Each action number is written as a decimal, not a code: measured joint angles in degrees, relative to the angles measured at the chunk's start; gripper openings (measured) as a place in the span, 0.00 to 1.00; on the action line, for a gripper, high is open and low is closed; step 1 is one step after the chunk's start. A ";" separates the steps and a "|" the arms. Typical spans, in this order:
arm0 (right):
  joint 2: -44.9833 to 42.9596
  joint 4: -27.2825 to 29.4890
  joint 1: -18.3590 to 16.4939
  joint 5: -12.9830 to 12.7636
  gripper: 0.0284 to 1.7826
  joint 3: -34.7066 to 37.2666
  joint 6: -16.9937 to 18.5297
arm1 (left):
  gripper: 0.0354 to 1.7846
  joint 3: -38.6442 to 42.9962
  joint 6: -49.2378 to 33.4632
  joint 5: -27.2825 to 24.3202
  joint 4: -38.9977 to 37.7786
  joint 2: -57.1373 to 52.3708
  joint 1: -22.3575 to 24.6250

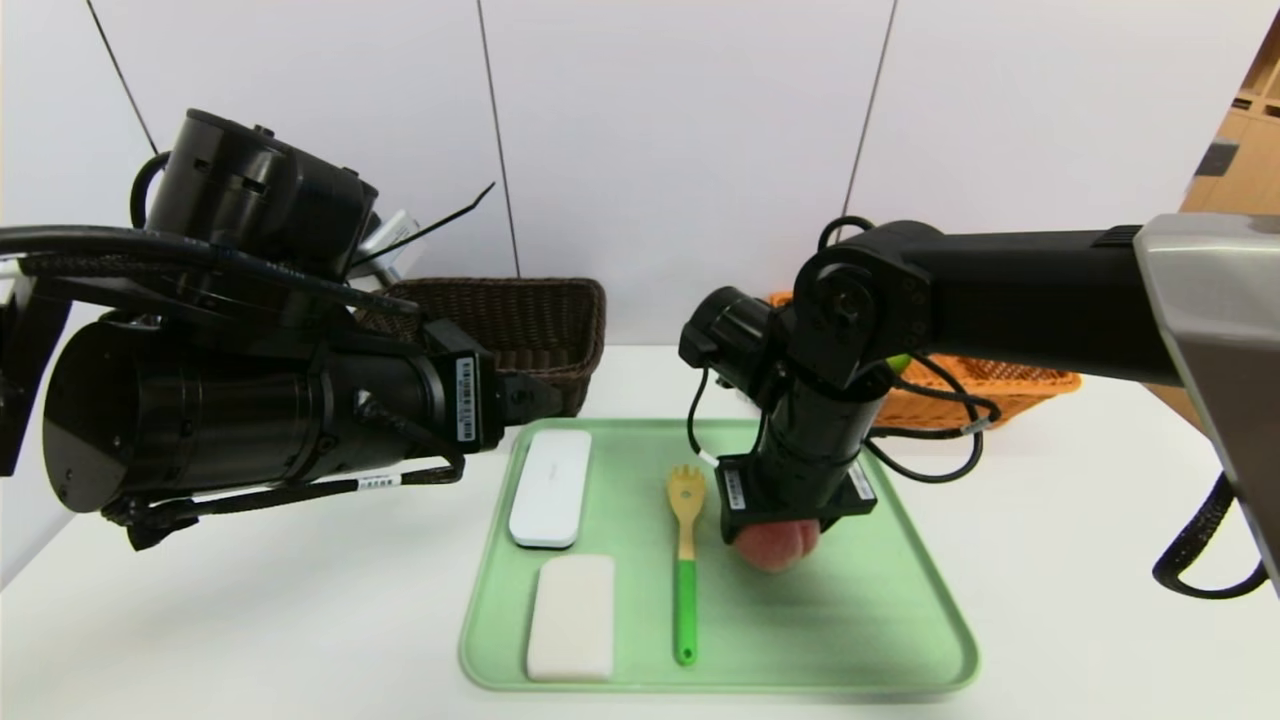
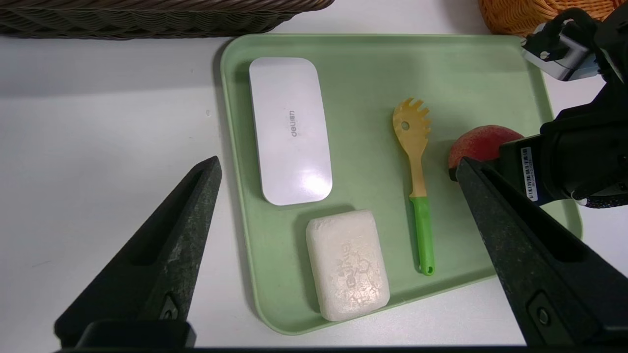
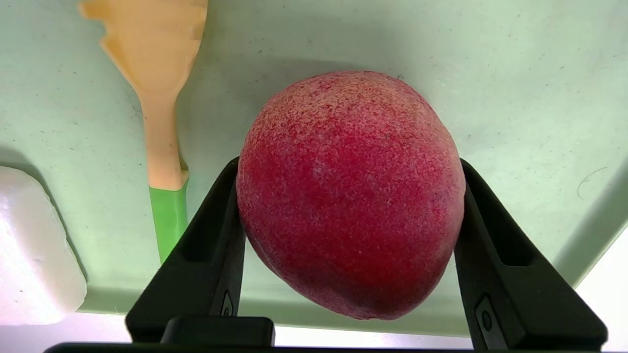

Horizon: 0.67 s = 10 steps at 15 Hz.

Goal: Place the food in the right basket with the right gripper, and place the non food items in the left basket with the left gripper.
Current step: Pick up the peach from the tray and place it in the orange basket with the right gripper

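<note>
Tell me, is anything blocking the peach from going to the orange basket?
Nothing visible does. The right gripper has its fingers against the peach on the green tray; the orange basket sits just behind, partly hidden by the arm.

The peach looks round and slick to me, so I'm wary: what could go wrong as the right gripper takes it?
The right gripper pinches the peach only at its sides, so it may roll out on lifting. The spoon lies close beside it on the tray and could get nudged.
</note>
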 joint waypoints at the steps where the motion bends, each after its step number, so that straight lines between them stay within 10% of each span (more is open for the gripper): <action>1: -0.06 0.04 0.02 0.00 0.64 0.00 0.02 | 0.94 0.02 0.06 -0.01 0.00 0.02 0.00; 6: -5.64 -2.96 -0.48 -0.43 0.64 -1.45 0.41 | 0.94 0.32 -0.02 -0.06 -0.02 0.10 0.00; 10: -14.45 -16.58 -7.25 -3.49 0.63 -1.80 -8.33 | 0.94 0.32 -0.07 -0.01 -0.07 0.60 -0.02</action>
